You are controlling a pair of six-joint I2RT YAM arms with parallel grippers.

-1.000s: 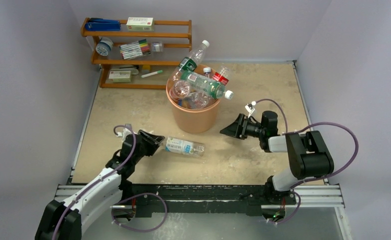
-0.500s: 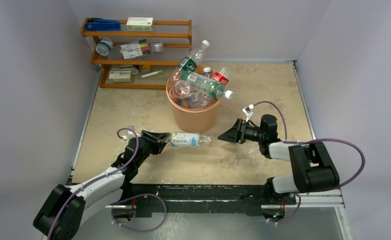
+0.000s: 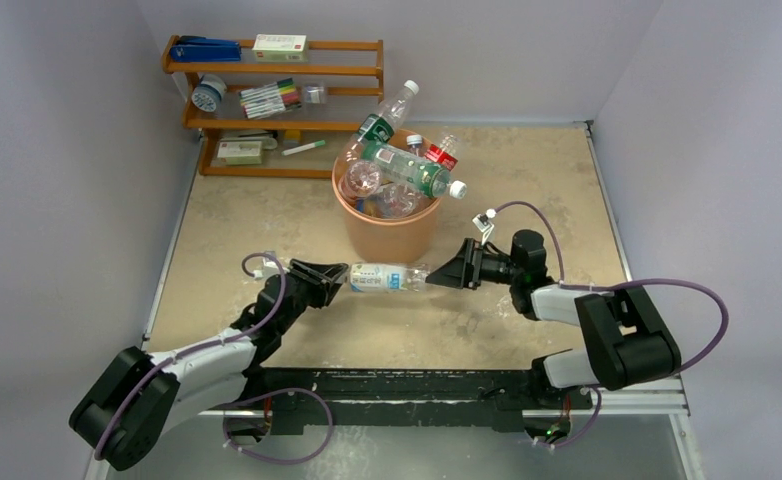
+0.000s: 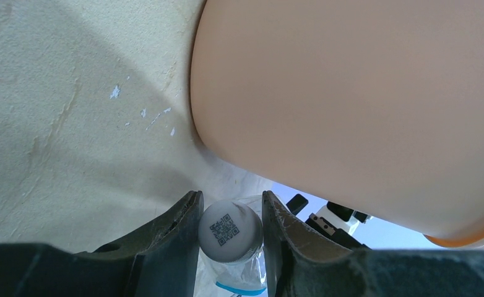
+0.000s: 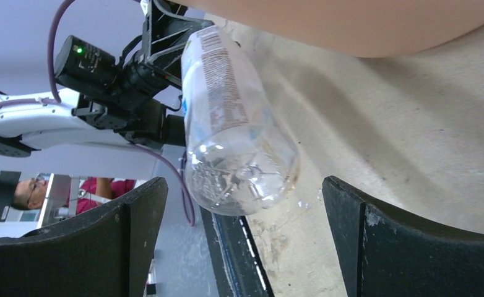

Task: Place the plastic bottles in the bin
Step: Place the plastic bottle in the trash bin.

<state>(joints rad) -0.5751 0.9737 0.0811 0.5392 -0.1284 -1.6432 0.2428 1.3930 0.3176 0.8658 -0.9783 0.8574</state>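
The bin (image 3: 387, 238) is heaped with bottles (image 3: 407, 170) and one bottle (image 3: 382, 277) is left outside — held by its cap in the clamped left gripper (image 3: 339, 277) just before the bin, its base flanked by the wide-open right gripper (image 3: 435, 278)

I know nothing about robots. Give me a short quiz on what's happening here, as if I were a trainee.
1. True or false: the left gripper is clamped on the capped end of the clear bottle.
2. Pick one. The right gripper is: A) shut on the bottle's base; B) open, with its jaws either side of the bottle's base; C) out of sight.
3. Fill in: the clear bottle is ____ the bin, on its near side.
Key: 1 true; 2 B; 3 outside.
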